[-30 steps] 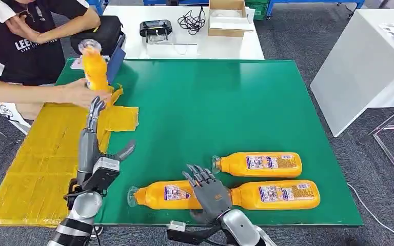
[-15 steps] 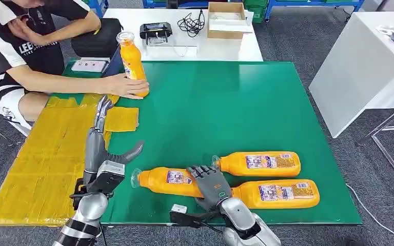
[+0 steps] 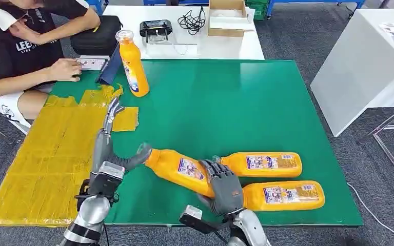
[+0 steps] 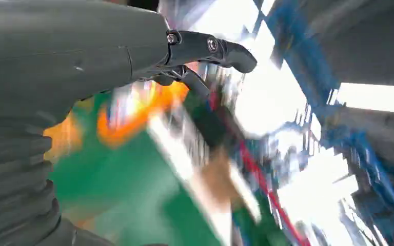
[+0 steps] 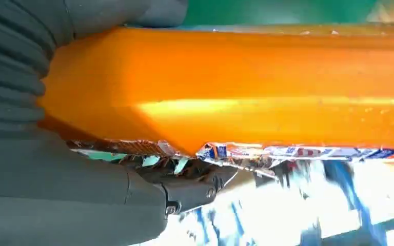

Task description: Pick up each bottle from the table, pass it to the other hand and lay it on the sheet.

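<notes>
While gripping a bottle (image 3: 177,168), the right robot hand (image 3: 224,185) tilts inward.

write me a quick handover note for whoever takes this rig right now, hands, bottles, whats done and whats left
Right hand: grips the tilted bottle around its base end, its neck pointing toward the left hand.
Left hand: open, holding nothing, thumb right at that bottle's neck.
Two more bottles lie on the green table: a far one and a near one. An upright bottle stands by the far left corner, past the yellow sheet.
Done: one bottle picked up; no bottle lies on the sheet.
Left: pass it to the left hand, lay it on the sheet, then do the others.
</notes>
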`<act>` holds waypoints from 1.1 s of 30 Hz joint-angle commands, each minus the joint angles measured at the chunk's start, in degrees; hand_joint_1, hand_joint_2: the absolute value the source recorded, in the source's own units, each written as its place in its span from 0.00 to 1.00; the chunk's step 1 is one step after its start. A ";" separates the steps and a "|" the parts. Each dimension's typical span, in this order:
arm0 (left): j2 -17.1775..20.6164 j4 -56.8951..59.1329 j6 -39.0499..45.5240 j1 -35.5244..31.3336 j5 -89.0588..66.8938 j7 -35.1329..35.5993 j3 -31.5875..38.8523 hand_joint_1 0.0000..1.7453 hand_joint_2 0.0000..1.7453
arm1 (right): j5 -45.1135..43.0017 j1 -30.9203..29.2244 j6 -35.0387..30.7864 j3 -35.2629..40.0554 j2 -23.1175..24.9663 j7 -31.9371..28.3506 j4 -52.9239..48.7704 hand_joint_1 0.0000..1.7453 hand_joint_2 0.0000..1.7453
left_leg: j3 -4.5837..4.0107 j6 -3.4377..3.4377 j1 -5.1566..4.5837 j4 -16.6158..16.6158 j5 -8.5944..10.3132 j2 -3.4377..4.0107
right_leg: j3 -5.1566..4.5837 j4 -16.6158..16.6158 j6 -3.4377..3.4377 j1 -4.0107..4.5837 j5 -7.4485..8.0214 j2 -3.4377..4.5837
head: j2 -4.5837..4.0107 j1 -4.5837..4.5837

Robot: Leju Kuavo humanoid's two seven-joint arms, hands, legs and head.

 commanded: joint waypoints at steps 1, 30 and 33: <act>2.10 -3.59 -18.54 1.49 16.80 -0.32 -2.42 0.00 1.00 | -7.43 5.69 -3.78 -13.16 5.24 -11.21 -11.73 1.00 1.00 | 0.05 -0.11 0.07 0.03 -0.09 0.01 | 0.07 0.02 -0.09 0.06 -0.09 0.04 | 0.00 -0.02; 3.18 6.56 -33.74 -5.38 32.76 5.83 -10.52 0.00 1.00 | -14.48 -1.44 -3.78 1.90 3.35 -20.73 -5.67 0.99 1.00 | 0.10 -0.09 0.06 -0.10 -0.01 0.09 | 0.08 -0.13 -0.07 0.05 0.02 0.11 | 0.00 -0.02; 2.95 8.20 -33.03 -6.61 33.17 6.12 -11.12 0.00 1.00 | -12.24 -2.40 -3.78 3.62 4.27 -21.97 -2.88 1.00 1.00 | 0.04 -0.07 0.05 -0.09 0.00 0.07 | 0.03 -0.10 -0.06 0.04 0.01 0.07 | 0.00 0.00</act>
